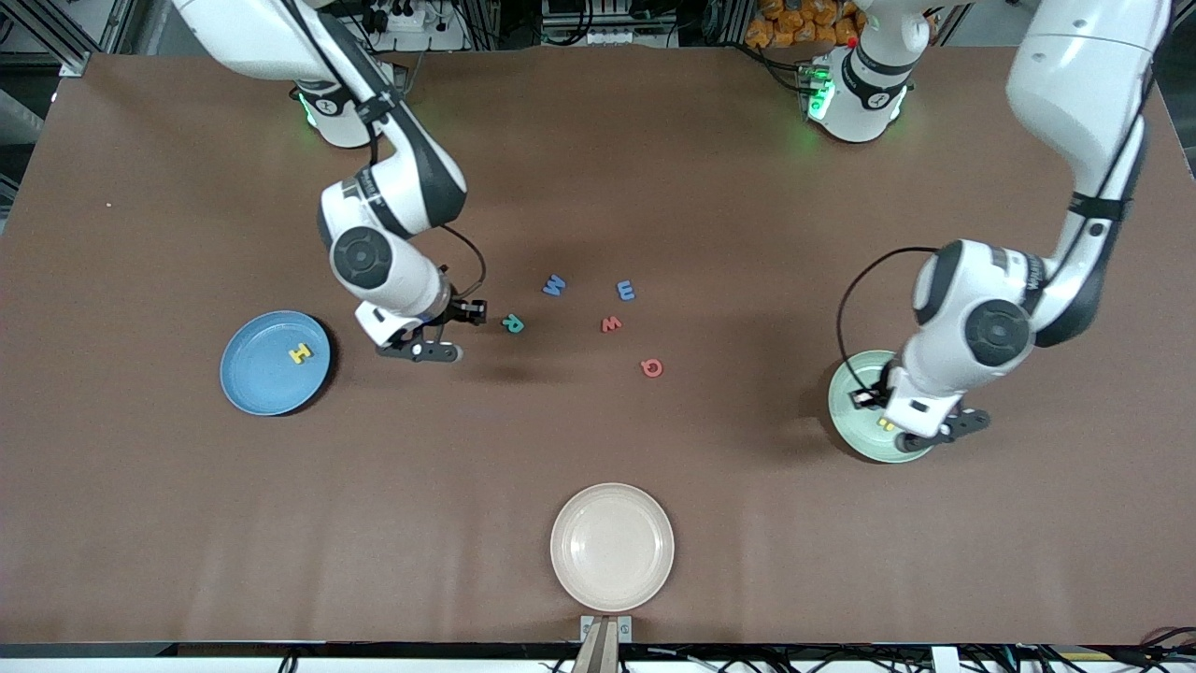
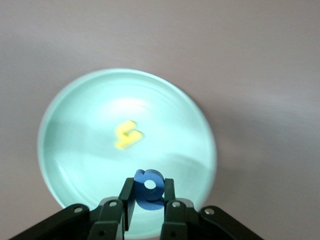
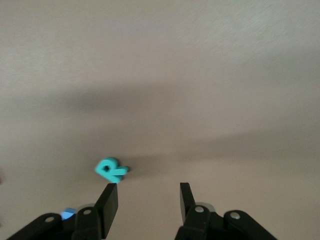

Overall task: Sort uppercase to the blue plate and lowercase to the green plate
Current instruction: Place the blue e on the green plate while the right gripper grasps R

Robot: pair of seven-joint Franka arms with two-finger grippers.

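A: How is the foam expected to behave once it is gripped?

B: Light and soft, it is judged — the blue round letter (image 2: 149,188) is pinched between the fingers (image 2: 129,200) of the left gripper (image 2: 148,206) and held over the green plate (image 2: 65,115), where the yellow h (image 2: 127,135) is already laid. No crushing can be made out, so a gentle squeeze across the flat faces is thought to be enough.

A: And the right gripper (image 3: 148,197)?

B: It is hung low over the tabletop (image 1: 598,140) just beside the teal R (image 3: 112,169), fingers (image 3: 110,201) spread with nothing between them. The R would best be taken across its narrow stem — little is offered to pinch, and a piece this light could be nudged away by one finger landing first.

A: What is left?

B: The yellow H (image 1: 300,353) is seen on the blue plate (image 1: 245,374); the blue M (image 1: 554,285), blue E-shaped letter (image 1: 626,292), red w (image 1: 611,324) and red Q (image 1: 651,367) lie loose mid-table, nearer the camera in that order
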